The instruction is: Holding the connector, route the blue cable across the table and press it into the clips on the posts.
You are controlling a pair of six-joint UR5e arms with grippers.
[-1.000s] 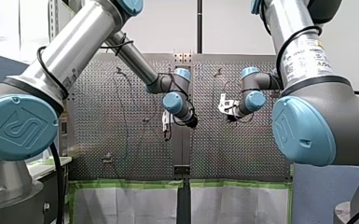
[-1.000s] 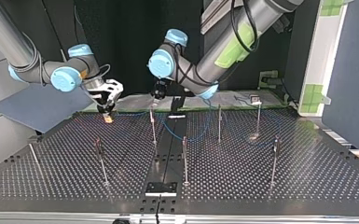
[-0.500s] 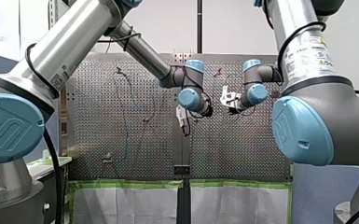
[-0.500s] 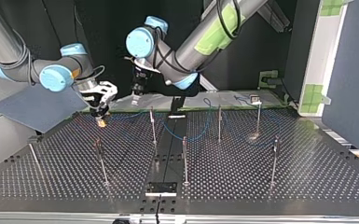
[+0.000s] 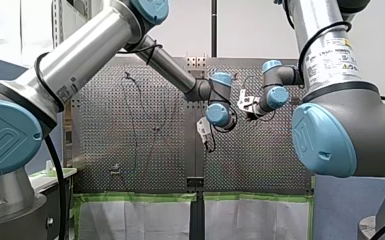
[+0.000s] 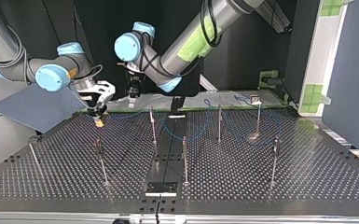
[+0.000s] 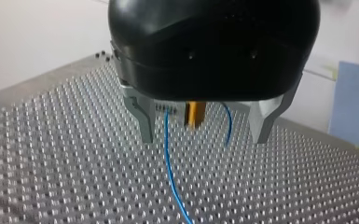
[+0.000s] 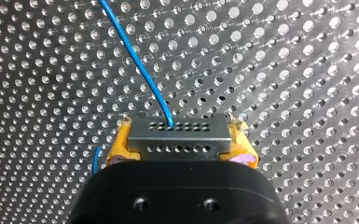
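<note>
The grey connector (image 8: 178,129) is pinched between the yellow pads (image 8: 116,148) of my right gripper (image 8: 179,148), just above the perforated table. From it the blue cable (image 8: 135,60) runs away over the holes. In the top view my right gripper (image 6: 98,114) hangs at the far left of the table (image 6: 74,196). The cable (image 6: 196,136) sags between the far posts. My left gripper (image 6: 133,93) hovers close beside it, metal fingers (image 7: 144,123) open, the cable (image 7: 169,163) passing between them untouched. In the front view my left gripper (image 5: 206,136) sits below my right gripper (image 5: 247,104).
Several thin upright posts stand on the table, among them one (image 6: 153,126) near the grippers, one (image 6: 184,161) at the middle and one (image 6: 274,161) at the top view's right. A small black plate (image 6: 161,188) lies at the near edge.
My left arm has swung toward the top view's left, closing in on my right gripper. My right gripper has drifted slightly left with the connector still in it.
</note>
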